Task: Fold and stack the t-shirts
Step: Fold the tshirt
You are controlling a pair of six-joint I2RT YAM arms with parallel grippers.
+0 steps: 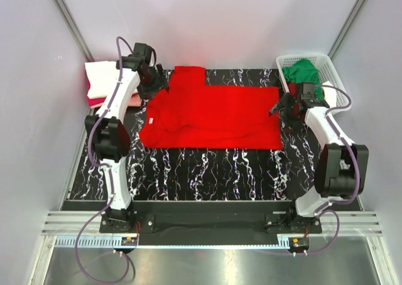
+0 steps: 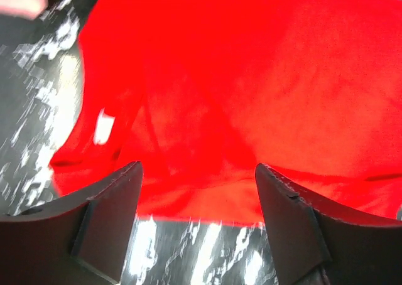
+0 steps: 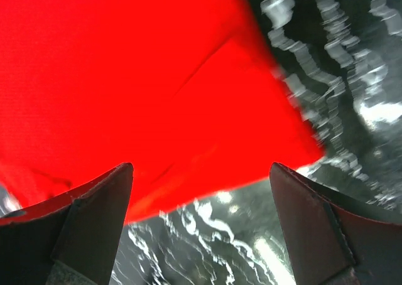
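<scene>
We see the bright red t-shirt [image 1: 213, 115] spread flat on the glossy black, white-veined table [image 1: 207, 172] — soft matte cloth, roughly rectangular, one sleeve jutting toward the far side, creased near its small white label. The left tool [image 2: 198, 172] and right tool [image 3: 201, 171] stand wide at opposite edges — holding nothing.

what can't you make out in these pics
Folded stack, top view: left arm covers its right side; shirt count unclear.
Basket, top view: whatever lies under the green shirt is hidden.
Neck label, left wrist view: glare and blur; unreadable.
</scene>
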